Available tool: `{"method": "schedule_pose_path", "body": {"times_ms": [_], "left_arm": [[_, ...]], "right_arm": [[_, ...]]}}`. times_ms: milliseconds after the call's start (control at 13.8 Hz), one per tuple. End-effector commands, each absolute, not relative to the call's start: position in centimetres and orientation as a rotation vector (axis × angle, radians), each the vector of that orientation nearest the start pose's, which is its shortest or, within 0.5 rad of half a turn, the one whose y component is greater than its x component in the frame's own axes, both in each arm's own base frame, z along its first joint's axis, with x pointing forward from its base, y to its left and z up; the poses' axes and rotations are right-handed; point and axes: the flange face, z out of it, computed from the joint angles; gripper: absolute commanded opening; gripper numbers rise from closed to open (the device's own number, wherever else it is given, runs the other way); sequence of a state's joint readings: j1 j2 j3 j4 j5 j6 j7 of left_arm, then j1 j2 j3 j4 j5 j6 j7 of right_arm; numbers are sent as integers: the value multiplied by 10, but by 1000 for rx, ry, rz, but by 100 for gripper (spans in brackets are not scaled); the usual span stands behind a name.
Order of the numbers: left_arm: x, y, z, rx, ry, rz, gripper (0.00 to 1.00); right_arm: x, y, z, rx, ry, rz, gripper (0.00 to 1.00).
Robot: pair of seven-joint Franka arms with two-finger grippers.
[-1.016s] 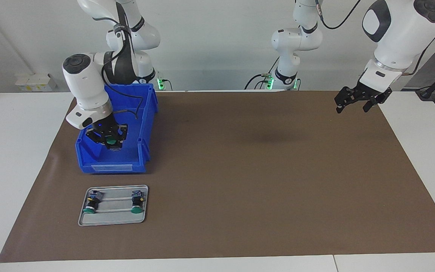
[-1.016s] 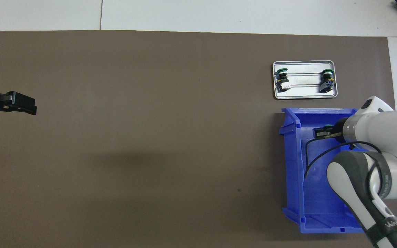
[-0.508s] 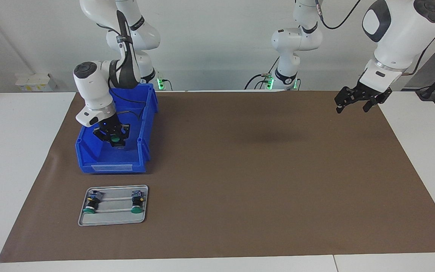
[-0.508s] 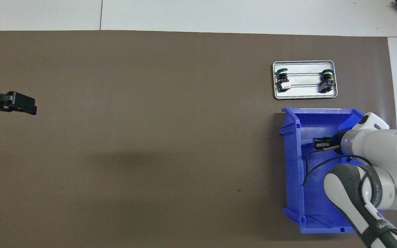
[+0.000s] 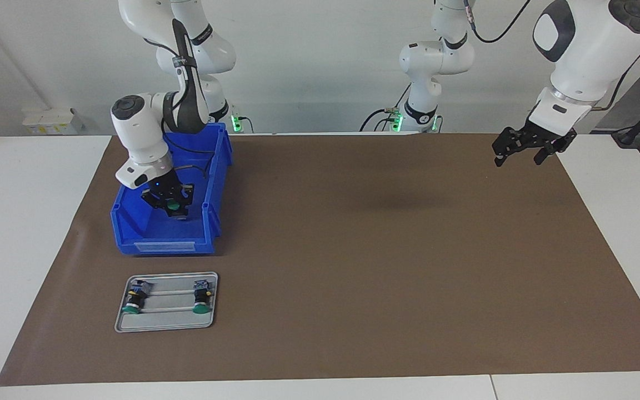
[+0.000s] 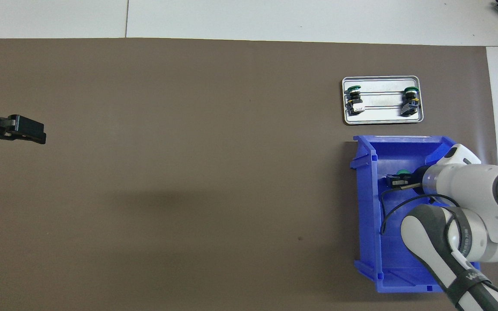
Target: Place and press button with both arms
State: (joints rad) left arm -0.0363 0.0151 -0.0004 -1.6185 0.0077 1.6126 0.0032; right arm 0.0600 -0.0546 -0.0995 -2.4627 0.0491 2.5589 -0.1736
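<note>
My right gripper [image 5: 173, 206] is inside the blue bin [image 5: 164, 244], opening to let go of a button [image 5: 173, 206] whose green cap shows between the fingers. In the overhead view the right gripper [image 6: 398, 178] and this button [image 6: 401, 172] are over the bin's half that lies farther from the robots. Two more buttons [image 5: 131, 300] [image 5: 202, 297] lie on the metal tray [image 5: 167, 325]. My left gripper [image 5: 520, 153] is open and empty, waiting in the air over the mat's edge at the left arm's end.
The tray [image 6: 383, 121] lies on the brown mat [image 5: 381, 266], farther from the robots than the bin [image 6: 365, 207]. The right arm's forearm and cable hang over the bin. White table borders the mat.
My right gripper, with the button in it, has drawn back toward the robots and sunk lower inside the bin, shifting slightly toward the table's middle. The left arm has not moved.
</note>
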Motion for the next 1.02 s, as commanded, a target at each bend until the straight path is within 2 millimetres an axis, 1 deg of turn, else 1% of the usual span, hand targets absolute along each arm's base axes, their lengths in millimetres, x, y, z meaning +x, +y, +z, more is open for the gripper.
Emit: {"method": "schedule_pose_path", "body": {"times_ms": [0,145,218,363,435,653,871,943], "left_arm": [[553,-18,598,-3116,57,18,100],[553,-18,598,-3116,57,18,100],[553,-18,598,-3116,57,18,100],[553,-18,598,-3116,57,18,100],[553,-19,598,-3116,60,18,100],[553,-18,598,-3116,57,18,100],[553,-18,598,-3116,57,18,100],[553,-18,598,-3116,57,18,100]], "right_arm": [[500,-20,352,-3090,-165,-288,100],[516,-18,390,-3081,-155,-230,100],[524,-17,416,-3075,-115,-196,100],[534,-15,457,-3068,-15,-135,100],[538,-15,476,-3065,27,-134,100],[544,-16,526,-3076,39,-123,100],[545,-26,578,-3087,72,-90,100],[546,-31,599,-3103,93,-78,100]]}}
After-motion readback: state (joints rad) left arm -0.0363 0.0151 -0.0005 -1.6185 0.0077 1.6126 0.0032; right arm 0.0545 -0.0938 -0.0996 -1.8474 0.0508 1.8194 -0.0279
